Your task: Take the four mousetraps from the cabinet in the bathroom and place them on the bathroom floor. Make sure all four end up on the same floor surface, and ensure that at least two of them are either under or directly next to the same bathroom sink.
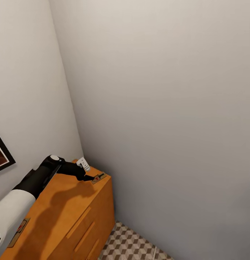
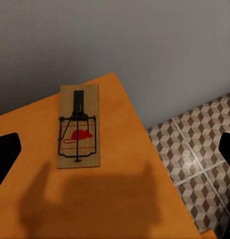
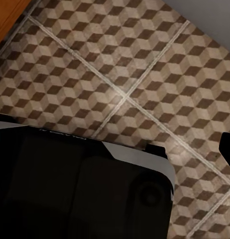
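Observation:
One mousetrap [image 1: 98, 177], a tan board with dark wire and a red spot, lies at the far corner of the orange-brown cabinet [image 1: 67, 206]. My left gripper [image 1: 90, 177] hovers just short of it, open. In the left wrist view the mousetrap [image 2: 78, 127] lies flat between and ahead of the spread fingertips [image 2: 5, 154], untouched, with the gripper [image 2: 116, 152] over the cabinet top [image 2: 120, 199]. Another mousetrap [image 1: 18, 231] rests on the cabinet top by my left forearm. My right gripper [image 3: 117, 152] hangs open over the bathroom floor [image 3: 145, 64]; one fingertip [image 3: 228, 149] shows. The sink is out of view.
Grey walls meet in a corner right behind the cabinet. A framed picture [image 1: 0, 155] hangs on the left wall. Patterned floor [image 1: 135, 245] lies right of the cabinet, which has drawers with bar handles [image 1: 78, 222]. My dark base [image 3: 70, 189] sits below the right wrist.

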{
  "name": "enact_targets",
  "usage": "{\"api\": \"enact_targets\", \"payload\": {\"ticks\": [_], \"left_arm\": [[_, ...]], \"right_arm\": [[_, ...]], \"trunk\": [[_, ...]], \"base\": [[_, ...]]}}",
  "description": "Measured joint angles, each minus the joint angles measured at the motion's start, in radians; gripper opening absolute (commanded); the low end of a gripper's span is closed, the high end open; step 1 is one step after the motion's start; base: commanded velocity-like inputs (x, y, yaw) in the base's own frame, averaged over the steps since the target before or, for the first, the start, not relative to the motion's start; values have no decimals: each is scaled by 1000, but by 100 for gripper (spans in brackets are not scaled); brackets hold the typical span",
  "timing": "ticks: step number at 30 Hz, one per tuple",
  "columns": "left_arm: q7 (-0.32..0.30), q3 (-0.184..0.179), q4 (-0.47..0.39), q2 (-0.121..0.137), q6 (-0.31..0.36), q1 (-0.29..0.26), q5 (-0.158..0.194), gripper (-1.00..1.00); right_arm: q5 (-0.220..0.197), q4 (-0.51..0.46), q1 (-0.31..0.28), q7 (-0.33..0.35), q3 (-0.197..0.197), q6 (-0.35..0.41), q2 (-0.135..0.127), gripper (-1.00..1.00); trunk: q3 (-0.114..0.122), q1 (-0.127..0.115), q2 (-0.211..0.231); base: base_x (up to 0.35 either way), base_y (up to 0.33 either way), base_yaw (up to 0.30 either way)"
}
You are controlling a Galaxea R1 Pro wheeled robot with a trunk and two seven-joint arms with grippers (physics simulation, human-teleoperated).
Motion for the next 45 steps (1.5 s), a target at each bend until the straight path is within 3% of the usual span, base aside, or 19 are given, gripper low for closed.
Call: {"api": "enact_targets", "payload": {"ticks": [6,11,15,22,36,45], "left_arm": [[0,1,-1,3,0,0,-1,100],[0,2,-18,21,2,0,-4,100],[0,2,-38,49,4,0,-5,100],[0,3,-78,64,7,0,-4,100],[1,3,-114,62,12,0,-7,100],[1,3,-111,62,14,0,-77,100]], "right_arm": [[0,0,0,0,0,0,0,100],[0,0,0,0,0,0,0,100],[0,0,0,0,0,0,0,100],[0,0,0,0,0,0,7,100],[1,0,0,0,0,-2,9,100],[1,0,0,0,0,-2,9,100]], "trunk": [[-4,0,0],[-5,0,0],[-5,0,0],[-5,0,0],[-5,0,0],[-5,0,0]], "base": [[0,0,0],[0,0,0],[0,0,0],[0,0,0],[0,0,0],[0,0,0]]}}
